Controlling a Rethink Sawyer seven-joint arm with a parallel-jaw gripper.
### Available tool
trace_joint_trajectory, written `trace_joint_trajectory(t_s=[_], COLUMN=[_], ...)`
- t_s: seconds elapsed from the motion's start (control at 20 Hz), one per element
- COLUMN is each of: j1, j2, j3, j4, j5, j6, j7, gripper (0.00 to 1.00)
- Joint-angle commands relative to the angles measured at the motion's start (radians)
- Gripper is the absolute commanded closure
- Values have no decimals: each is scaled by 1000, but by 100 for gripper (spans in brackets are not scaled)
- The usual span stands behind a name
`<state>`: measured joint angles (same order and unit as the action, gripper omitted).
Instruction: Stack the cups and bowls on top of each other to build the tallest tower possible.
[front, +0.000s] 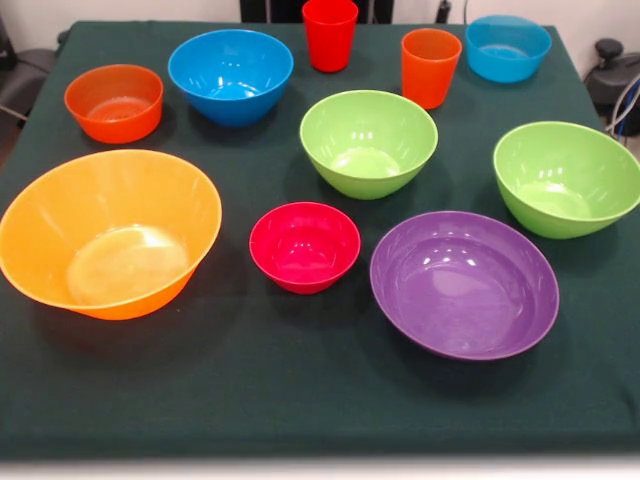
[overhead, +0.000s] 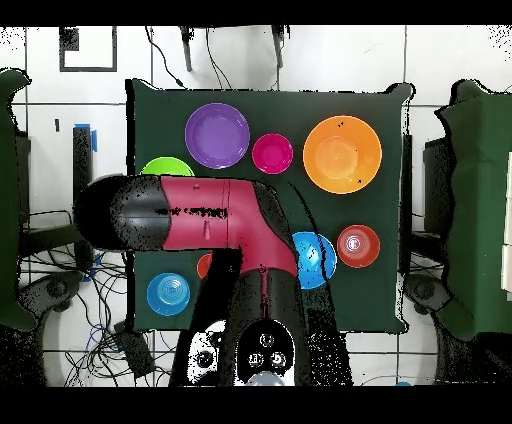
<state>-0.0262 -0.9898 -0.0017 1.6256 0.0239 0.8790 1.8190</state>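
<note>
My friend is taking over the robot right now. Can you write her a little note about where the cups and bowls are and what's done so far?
Gripper: not seen in either view; only the arm shows, reaching over the middle of the table.
Things: all sit apart, upright, on the green cloth. Big orange bowl, small crimson bowl and purple bowl in the front view's near row; two lime green bowls in the middle; small orange bowl, two blue bowls, red cup and orange cup at the back.
Done: nothing stacked.
Left: the whole tower.
</note>
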Motion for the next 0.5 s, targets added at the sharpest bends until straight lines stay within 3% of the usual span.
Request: trace_joint_trajectory(t_s=[0.05, 0.5], j1=[-4, -21], j2=[-14, 30], j3=[17, 45], j4=[10, -81], j5=[-47, -54], j6=[10, 56], j7=[65, 33], gripper=[0, 0])
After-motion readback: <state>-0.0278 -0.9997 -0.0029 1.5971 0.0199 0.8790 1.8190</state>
